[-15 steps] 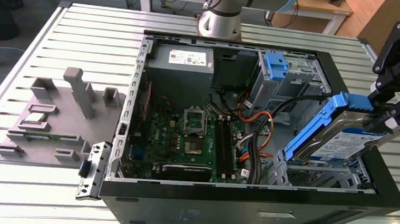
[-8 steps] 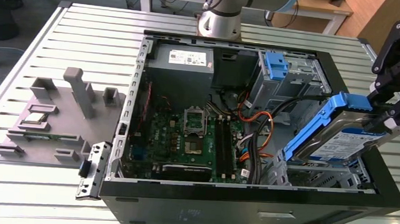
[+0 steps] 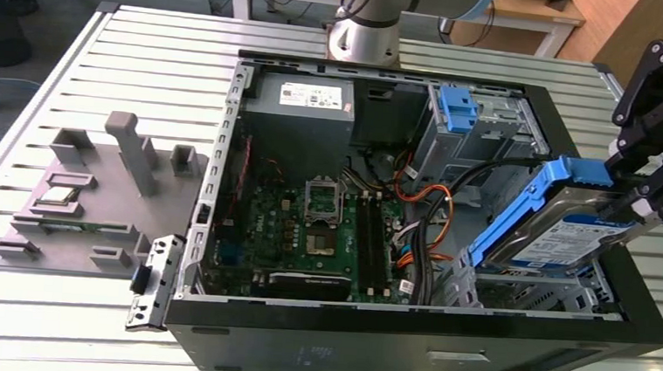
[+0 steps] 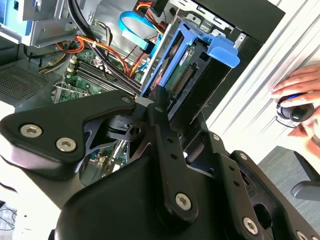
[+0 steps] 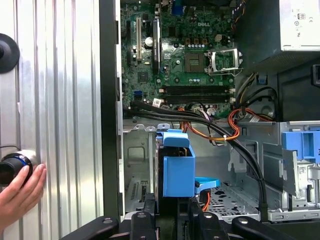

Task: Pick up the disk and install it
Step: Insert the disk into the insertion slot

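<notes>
Blue-framed disk (image 3: 556, 223) shows label (image 3: 594, 232) in exterior view.

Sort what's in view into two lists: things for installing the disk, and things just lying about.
In the job: the disk, a flat silver hard drive in a blue plastic bracket; the black gripper clamped on it; the open black computer case.
Not in it: grey plastic fixture; lone blue plastic bracket; grey power-supply box; a person's hand.
</notes>
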Tool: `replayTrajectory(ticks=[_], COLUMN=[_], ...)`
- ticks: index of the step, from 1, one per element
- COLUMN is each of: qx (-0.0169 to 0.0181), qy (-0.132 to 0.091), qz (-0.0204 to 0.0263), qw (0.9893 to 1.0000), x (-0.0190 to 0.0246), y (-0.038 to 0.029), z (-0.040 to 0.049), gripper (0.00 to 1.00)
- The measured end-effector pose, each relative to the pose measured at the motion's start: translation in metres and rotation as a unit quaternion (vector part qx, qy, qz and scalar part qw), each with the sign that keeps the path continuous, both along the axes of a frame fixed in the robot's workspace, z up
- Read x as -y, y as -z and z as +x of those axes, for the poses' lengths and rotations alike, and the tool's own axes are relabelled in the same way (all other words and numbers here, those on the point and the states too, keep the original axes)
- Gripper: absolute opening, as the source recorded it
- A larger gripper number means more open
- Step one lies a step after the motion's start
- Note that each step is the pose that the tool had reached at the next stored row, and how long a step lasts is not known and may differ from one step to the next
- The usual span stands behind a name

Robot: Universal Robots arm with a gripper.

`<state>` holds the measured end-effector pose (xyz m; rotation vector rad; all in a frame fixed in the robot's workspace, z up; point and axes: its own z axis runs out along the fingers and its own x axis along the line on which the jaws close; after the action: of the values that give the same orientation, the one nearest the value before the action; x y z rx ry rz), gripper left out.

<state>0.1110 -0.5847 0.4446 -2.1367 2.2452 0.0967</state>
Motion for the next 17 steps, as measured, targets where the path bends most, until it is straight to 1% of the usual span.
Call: replayTrajectory(ticks=[3,6,12,13,17], qx=[0.0000,0.0000,0.0000,0.0000,0.0000], qy=[0.000,0.000,0.000,0.000,0.000], qz=[0.0003,0.0003,0.0003,0.0003,0.0003], qw=[1.0000,1.0000,1.0000,1.0000,1.0000], x=[0.0000,0.0000,0.0000,0.0000,0.0000], y=[0.0009,0.0047,0.0155,0.0193,0.0265], z=[0.0000,0.0000,0.0000,0.0000,0.0000], gripper=[0.35,0.35,0.35,0.35,0.35])
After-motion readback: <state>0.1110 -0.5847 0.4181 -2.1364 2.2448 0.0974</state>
